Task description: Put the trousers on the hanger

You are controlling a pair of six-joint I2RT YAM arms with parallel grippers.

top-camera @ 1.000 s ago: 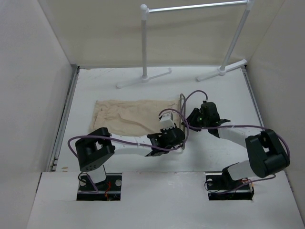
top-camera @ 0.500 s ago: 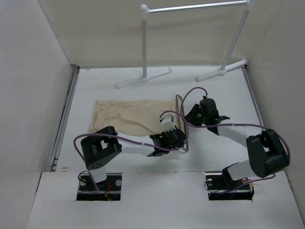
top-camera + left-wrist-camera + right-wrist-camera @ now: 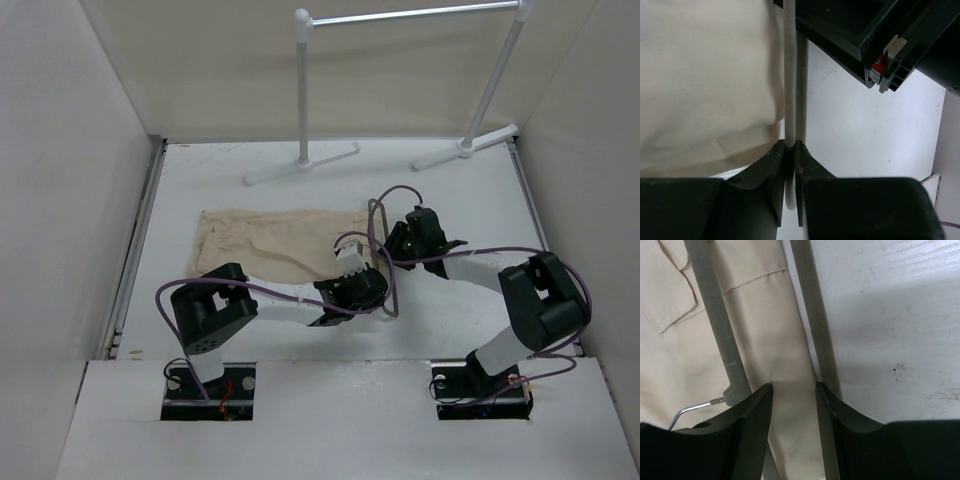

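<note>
The beige trousers [image 3: 265, 245] lie flat on the table, left of centre. The thin grey wire hanger [image 3: 394, 300] lies at their right end, with cloth showing between its two bars. My left gripper [image 3: 368, 287] is shut on one hanger bar [image 3: 791, 100]; the trousers [image 3: 705, 75] lie just to its left. My right gripper [image 3: 397, 243] is open just over the trousers' right edge. In the right wrist view its jaws [image 3: 794, 387] straddle beige cloth [image 3: 755, 330] between the hanger bars [image 3: 715, 315], and the thin hook wire [image 3: 690, 410] shows at the left.
A white tubular clothes rack [image 3: 303, 90] stands at the back of the table, its feet [image 3: 300, 165] spread in front of it. White walls enclose the table on the left and right. Purple cables loop over both arms near the hanger.
My right gripper has moved left, closer to the hanger and the trousers' edge. My left arm has shifted slightly and stays shut on the hanger bar, which has turned a little.
</note>
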